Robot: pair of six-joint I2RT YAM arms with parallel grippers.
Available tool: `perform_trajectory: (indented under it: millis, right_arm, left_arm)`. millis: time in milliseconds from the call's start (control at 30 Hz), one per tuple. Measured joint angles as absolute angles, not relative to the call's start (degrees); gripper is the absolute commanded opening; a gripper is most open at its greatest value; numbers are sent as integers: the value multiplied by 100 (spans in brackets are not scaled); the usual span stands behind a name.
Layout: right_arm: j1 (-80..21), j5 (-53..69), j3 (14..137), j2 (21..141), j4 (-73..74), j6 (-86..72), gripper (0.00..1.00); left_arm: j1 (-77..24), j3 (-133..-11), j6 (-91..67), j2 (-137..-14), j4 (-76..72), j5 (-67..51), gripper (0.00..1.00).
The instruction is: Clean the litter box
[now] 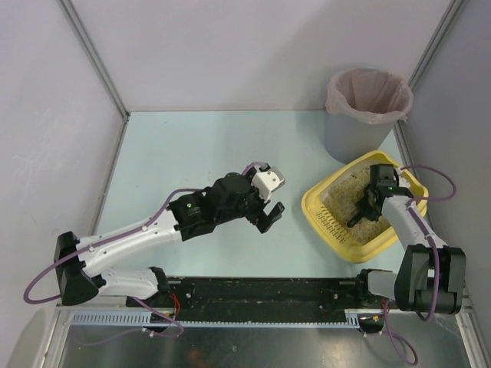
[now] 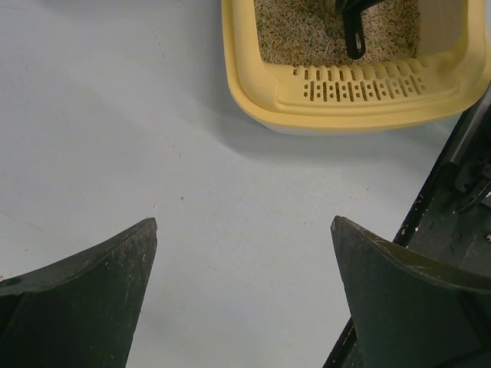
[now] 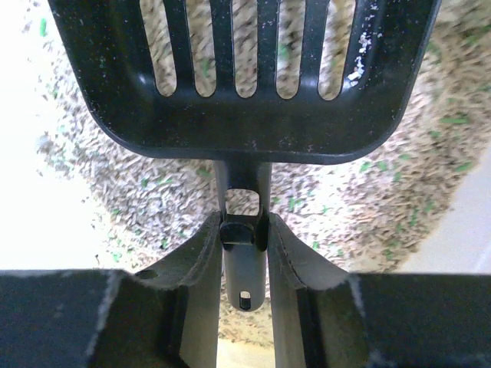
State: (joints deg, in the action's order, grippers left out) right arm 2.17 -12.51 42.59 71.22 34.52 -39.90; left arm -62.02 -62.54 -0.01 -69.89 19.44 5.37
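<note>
Yellow litter box (image 1: 321, 201) at right of table (image 1: 192, 153) | right gripper (image 3: 244, 230) pinching black scoop (image 3: 245, 130) inside it | left gripper (image 2: 244, 226) spread, left of it.

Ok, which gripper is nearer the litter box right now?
Right. The right gripper is over the litter box, shut on the black scoop. The left gripper hangs open over the table to the box's left, apart from it.

Yellow litter box (image 1: 331, 228), black slotted scoop (image 3: 245, 126)

No writing, label, brand or number is showing clearly enough to be read in any view.
</note>
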Motion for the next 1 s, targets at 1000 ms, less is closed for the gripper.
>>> perform_trajectory:
  millis: [1000]
  right_arm:
    - [812,875,5474,7057,4974,-3577,4]
  left_arm:
    - [-6947,-7856,-646,-9205,1455,5,96]
